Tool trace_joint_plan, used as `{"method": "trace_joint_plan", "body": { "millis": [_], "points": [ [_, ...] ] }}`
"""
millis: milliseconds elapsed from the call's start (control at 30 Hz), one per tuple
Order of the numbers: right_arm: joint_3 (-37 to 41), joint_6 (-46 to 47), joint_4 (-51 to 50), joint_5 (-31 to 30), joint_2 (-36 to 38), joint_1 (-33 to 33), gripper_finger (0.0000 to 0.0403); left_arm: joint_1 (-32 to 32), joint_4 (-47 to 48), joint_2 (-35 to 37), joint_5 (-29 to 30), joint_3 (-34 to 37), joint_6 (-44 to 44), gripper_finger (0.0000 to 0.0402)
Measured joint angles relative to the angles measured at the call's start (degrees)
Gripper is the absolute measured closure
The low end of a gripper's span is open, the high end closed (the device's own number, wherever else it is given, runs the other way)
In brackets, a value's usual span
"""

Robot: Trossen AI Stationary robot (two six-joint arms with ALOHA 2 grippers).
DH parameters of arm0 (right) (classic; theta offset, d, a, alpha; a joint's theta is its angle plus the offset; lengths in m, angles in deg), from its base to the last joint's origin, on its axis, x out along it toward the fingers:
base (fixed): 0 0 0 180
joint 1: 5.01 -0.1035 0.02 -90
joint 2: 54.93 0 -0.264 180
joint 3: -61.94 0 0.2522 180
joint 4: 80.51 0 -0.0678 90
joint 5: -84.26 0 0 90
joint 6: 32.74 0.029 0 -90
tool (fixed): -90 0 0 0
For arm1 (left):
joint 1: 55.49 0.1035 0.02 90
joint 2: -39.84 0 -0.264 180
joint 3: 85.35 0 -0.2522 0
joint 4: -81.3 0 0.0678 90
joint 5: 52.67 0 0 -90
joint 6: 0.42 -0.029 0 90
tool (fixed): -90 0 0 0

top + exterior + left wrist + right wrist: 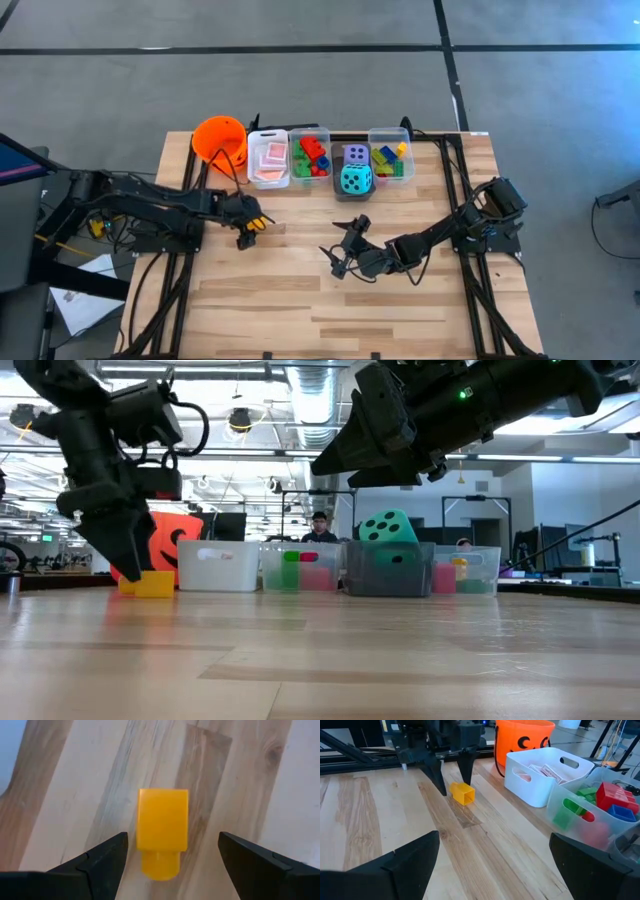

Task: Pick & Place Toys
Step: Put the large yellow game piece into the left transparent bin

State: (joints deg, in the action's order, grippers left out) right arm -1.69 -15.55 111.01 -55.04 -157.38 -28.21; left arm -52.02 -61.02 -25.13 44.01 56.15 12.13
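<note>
**Yellow brick on the table between parted left fingers**

The left gripper (254,221) stands over a yellow brick (162,831) that lies on the wooden table (420,300), just in front of the orange bucket (219,138). Its jaws are spread wide, one finger on each side of the brick with a clear gap to both, so nothing is held; the low view shows the brick (148,583) resting flat on the boards at the fingertips. The right gripper (338,257) hovers near the table's middle, well apart from the brick, jaws likewise wide and empty. Along the far edge sit the bins: a white bin (540,777) with pink-white cards (271,157), a clear bin (310,157) of red, green and blue bricks, and the teal die (355,180) beside the purple die (357,154).
</note>
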Motion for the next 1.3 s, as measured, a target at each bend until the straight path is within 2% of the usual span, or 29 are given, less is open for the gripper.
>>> {"method": "trace_joint_plan", "body": {
  "millis": [167, 300, 433, 667, 867, 967, 1067, 1133, 1200, 1300],
  "points": [
    [0.0, 0.4, 0.0, 0.0, 0.0, 0.0, 0.003, 0.0, -3.1, 0.0, 3.4, 2.1, -0.1, 0.0101],
    [0.0, 0.4, 0.0, 0.0, 0.0, 0.0, 0.003, 0.0, -4.8, 0.0, 3.4, 3.3, -0.1, 0.012],
    [0.0, 0.4, 0.0, 0.0, 0.0, 0.0, 0.003, 0.0, -5.9, 0.0, 3.5, 4.6, -0.1, 0.0169],
    [0.0, 0.4, 0.0, 0.0, 0.0, 0.0, 0.003, 0.0, -11.8, 0.0, 3.5, 7.0, -0.1, 0.0283],
    [0.0, 0.4, 0.0, 0.0, 0.0, 0.0, 0.003, 0.0, -22.1, 0.0, 3.8, 7.0, -0.2, 0.0283],
    [0.0, 0.4, 0.0, 0.0, 0.0, 0.0, 0.003, 0.0, -34.4, 0.0, 7.3, 7.0, -0.5, 0.0283],
    [0.0, 0.4, 0.0, 0.0, 0.0, 0.0, 0.003, 0.4, -47.5, 0.0, 11.1, 7.0, -6.2, 0.0283],
    [0.0, 0.4, 0.3, 0.0, 0.0, 0.1, 0.003, 2.0, -54.1, 0.0, 11.6, 6.9, -9.1, 0.0283],
    [0.0, 0.4, 0.7, 0.0, 0.0, 0.4, 0.003, 4.8, -56.6, -0.7, 11.8, 5.4, -9.5, 0.0283],
    [0.0, 0.4, 1.0, 0.0, 0.0, 0.9, 0.003, 9.8, -55.3, -2.8, 10.4, 1.2, -9.6, 0.0283]
  ]
}}
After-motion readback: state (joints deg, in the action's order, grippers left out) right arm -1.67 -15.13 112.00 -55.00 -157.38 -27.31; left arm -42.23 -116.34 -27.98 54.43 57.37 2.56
